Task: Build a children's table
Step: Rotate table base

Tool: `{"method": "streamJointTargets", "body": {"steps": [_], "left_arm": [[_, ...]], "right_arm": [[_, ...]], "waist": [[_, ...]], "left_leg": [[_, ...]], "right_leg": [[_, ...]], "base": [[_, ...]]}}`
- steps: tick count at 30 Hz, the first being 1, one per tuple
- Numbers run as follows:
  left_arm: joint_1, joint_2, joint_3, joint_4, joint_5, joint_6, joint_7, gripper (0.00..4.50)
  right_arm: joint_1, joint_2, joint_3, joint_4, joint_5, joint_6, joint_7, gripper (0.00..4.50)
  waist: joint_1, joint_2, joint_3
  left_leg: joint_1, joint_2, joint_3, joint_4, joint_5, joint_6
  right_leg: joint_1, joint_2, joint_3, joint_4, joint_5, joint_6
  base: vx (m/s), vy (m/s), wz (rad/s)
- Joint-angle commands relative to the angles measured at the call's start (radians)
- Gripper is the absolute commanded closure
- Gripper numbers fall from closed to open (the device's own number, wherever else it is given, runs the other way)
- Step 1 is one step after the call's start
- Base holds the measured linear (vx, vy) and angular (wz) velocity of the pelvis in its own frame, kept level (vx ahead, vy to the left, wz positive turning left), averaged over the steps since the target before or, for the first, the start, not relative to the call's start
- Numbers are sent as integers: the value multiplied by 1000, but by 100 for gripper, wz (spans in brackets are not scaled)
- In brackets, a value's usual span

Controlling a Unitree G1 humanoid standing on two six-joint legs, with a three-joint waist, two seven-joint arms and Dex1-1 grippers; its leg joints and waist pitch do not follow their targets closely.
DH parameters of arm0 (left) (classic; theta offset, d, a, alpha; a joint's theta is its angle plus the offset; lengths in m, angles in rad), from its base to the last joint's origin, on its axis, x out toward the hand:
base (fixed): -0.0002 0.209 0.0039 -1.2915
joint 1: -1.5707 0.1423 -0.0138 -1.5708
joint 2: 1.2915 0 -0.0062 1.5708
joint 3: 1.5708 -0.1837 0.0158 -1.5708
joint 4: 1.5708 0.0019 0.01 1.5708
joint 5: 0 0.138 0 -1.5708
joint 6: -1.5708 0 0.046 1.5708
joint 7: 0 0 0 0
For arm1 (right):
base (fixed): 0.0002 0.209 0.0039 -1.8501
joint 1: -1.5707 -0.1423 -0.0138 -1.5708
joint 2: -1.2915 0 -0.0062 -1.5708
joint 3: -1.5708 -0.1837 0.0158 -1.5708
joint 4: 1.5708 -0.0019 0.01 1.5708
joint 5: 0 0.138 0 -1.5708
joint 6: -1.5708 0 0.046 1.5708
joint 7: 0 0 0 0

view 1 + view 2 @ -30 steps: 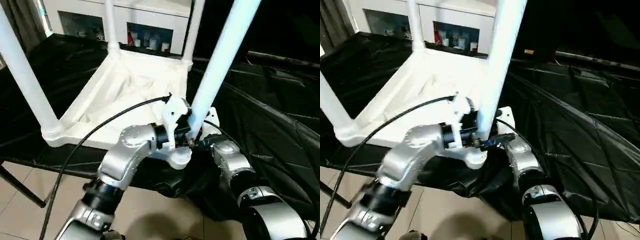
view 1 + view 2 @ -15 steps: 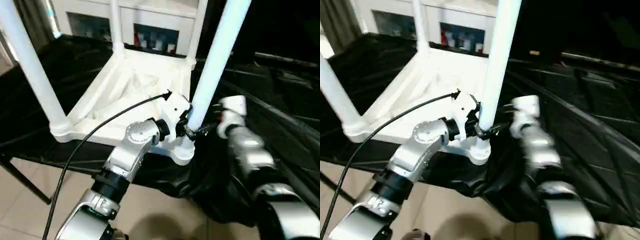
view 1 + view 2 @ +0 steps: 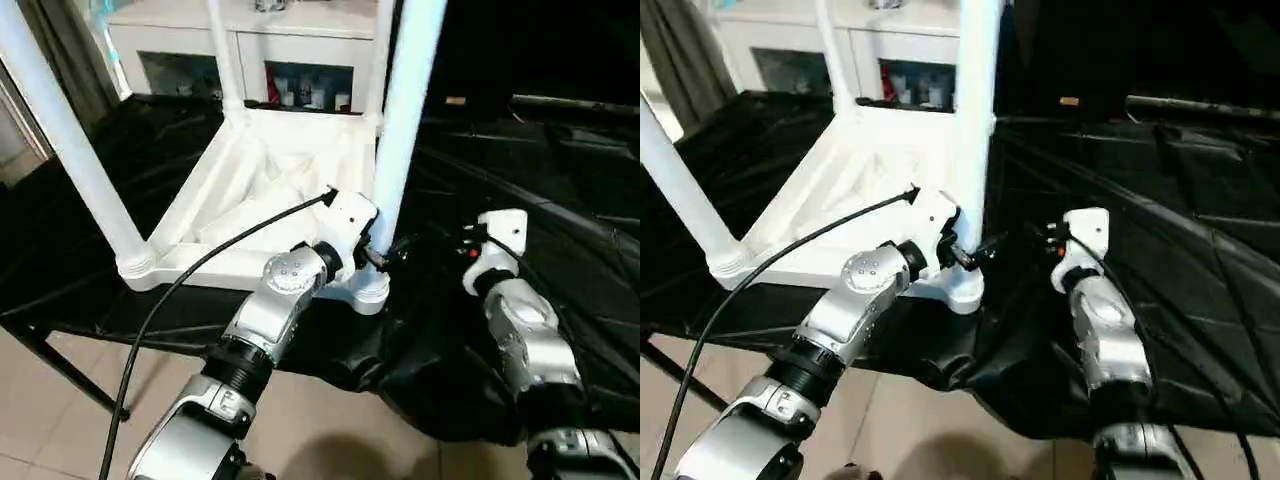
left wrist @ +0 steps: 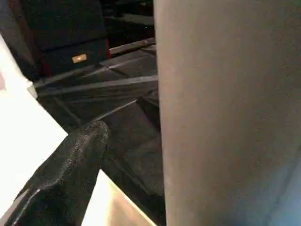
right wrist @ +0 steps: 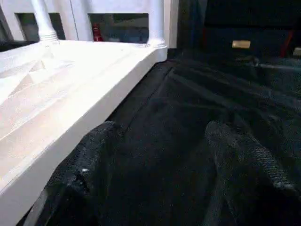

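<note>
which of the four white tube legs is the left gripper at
The near-right white tube leg, in the corner socket closest to the robot; the left gripper stands at its base, jaws open around it.

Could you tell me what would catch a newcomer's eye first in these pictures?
The upturned white table top lies on black cloth, its legs pointing up. The left gripper sits at the base of the nearest leg, at the corner closest to the robot. The right gripper hangs open beside it over the cloth.

Both head views look forward and down, sharing the upturned white plastic ribbed tabletop (image 3: 270,175). The left wrist view sits close against a white tapered tube leg (image 4: 225,113) (very near); the right wrist view faces along the tabletop's edge.
</note>
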Motion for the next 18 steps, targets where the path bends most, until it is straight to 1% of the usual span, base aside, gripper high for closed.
{"method": "streamJointTargets", "body": {"steps": [1, 2, 3, 4, 5, 6, 7, 8, 9, 10, 11, 12, 13, 14, 15, 16, 17, 18], "left_arm": [[60, 16, 34, -112, -104, 25, -115, 2], [118, 34, 35, -226, -176, 77, -179, 2], [118, 34, 35, -226, -176, 77, -179, 2], [127, 37, 34, -243, -185, 83, -187, 2], [185, 72, 16, -351, -240, 144, -235, 2], [185, 72, 16, -351, -240, 144, -235, 2], [229, 104, -4, -431, -285, 204, -276, 2], [269, 137, -25, -499, -318, 253, -309, 2], [358, 197, -41, -599, -304, 279, -303, 2], [369, 203, -40, -609, -299, 279, -299, 2], [457, 237, -7, -681, -261, 274, -252, 2], [464, 240, -3, -688, -259, 274, -248, 2], [484, 246, 8, -702, -252, 274, -235, 2], [557, 263, 54, -752, -230, 272, -189, 2], [612, 269, 92, -787, -219, 269, -154, 2], [616, 269, 94, -790, -219, 269, -152, 2], [701, 261, 157, -843, -200, 287, -74, 2], [726, 247, 180, -861, -182, 294, -29, 2]], "right_arm": [[45, 2, 2, -128, 29, 61, -10, 130], [73, -1, 2, -182, 43, 87, -1, 130], [73, -1, 2, -182, 43, 87, -1, 130], [77, -2, 2, -189, 44, 91, 1, 130], [97, -8, 5, -225, 52, 110, 13, 130], [97, -8, 5, -225, 52, 110, 13, 130], [111, -13, 5, -249, 57, 125, 21, 130], [123, -19, 7, -270, 59, 140, 28, 130], [155, -32, 11, -326, 63, 178, 34, 130], [160, -34, 11, -335, 64, 184, 34, 130], [194, -43, 9, -404, 72, 230, 26, 130], [197, -44, 9, -410, 72, 234, 25, 130], [204, -45, 8, -424, 75, 244, 23, 130], [232, -49, 6, -473, 80, 283, 14, 130], [257, -51, 9, -508, 81, 310, 8, 130], [259, -52, 9, -510, 81, 312, 8, 130], [301, -56, 24, -551, 74, 368, 1, 130], [313, -53, 29, -557, 71, 373, -1, 130]], "waist": [[9, -28, -66], [9, -32, -69], [12, -24, -72], [6, -17, -72], [2, -41, -73], [7, -32, -72], [8, -32, -70], [5, -31, -66], [1, -47, -61], [5, -40, -64], [-2, -43, -59], [-2, -43, -58], [-4, -50, -56], [-3, -51, -54], [-5, -49, -52], [-4, -51, -50], [-9, -63, -45], [-7, -62, -43]], "left_leg": [[10, 0, 2, -70, -334, 45], [4, 4, -1, -72, -329, 48], [4, 7, -3, -72, -316, 48], [5, 6, 0, -70, -314, 47], [6, 8, 4, -70, -313, 47], [3, 10, 0, -71, -301, 49], [6, 12, 3, -70, -297, 47], [6, 14, 3, -73, -301, 47], [4, 15, 6, -74, -299, 48], [4, 17, 2, -74, -283, 47], [5, 13, 8, -75, -268, 49], [2, 13, 7, -77, -261, 43], [4, 11, 10, -77, -266, 43], [7, 15, 8, -79, -274, 36], [4, 16, 7, -81, -275, 31], [6, 15, 7, -82, -284, 27], [8, 14, 8, -84, -318, 19], [7, 15, 7, -87, -325, 15]], "right_leg": [[46, -35, 20, -107, -448, -124], [51, -41, 19, -99, -447, -134], [52, -43, 20, -91, -428, -142], [43, -35, 20, -93, -407, -142], [45, -34, 21, -90, -380, -144], [49, -39, 21, -82, -371, -148], [42, -40, 23, -79, -377, -146], [39, -36, 25, -82, -378, -144], [37, -32, 25, -83, -368, -137], [42, -33, 27, -75, -336, -135], [38, -25, 29, -78, -298, -123], [43, -25, 30, -75, -286, -111], [38, -23, 31, -80, -298, -104], [39, -25, 32, -78, -289, -102], [41, -24, 32, -77, -287, -100], [40, -24, 32, -80, -293, -96], [38, -21, 32, -83, -329, -81], [39, -23, 33, -86, -340, -72]], "base": [[0, 0, 0], [0, 0, 0], [0, 0, 0], [0, 0, 0], [0, 0, 0], [0, 0, 0], [0, 0, 0], [0, 0, 0], [54, -2, 0], [54, -2, 0], [65, 3, 0], [61, 9, -1], [61, 9, -1], [0, 0, 0], [0, 0, 0], [0, 0, 0], [0, 0, 0], [0, 0, 0]]}}
